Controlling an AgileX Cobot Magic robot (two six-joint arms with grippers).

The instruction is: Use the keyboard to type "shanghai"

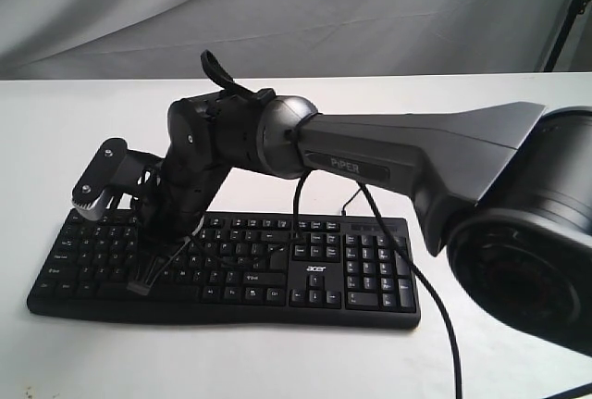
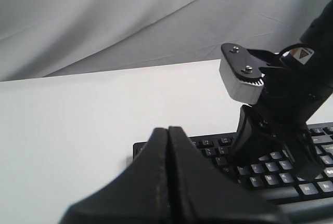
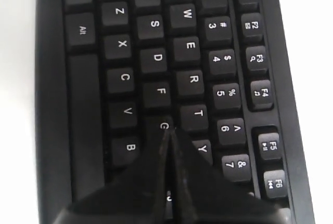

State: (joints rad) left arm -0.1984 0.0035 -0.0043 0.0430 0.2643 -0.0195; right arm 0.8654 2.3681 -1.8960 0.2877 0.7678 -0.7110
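Observation:
The black keyboard (image 1: 356,274) with its white "acer" logo lies flat on the white table. My right arm reaches across it to its left half. There the right gripper (image 1: 144,282) points down at the letter keys, shut with nothing held. In the right wrist view its shut tip (image 3: 167,131) rests at the edge of the G key (image 3: 163,124), and the fingers cover the H key. The left gripper (image 2: 168,129) is shut and empty, off the keyboard's (image 2: 258,169) left end. It is out of the exterior view.
The white table (image 1: 277,362) extends around the keyboard, with a grey cloth backdrop (image 1: 277,10) behind it. A black cable (image 1: 427,297) hangs from the right arm across the number-pad end. The right arm's black wrist part (image 2: 240,78) stands over the keys.

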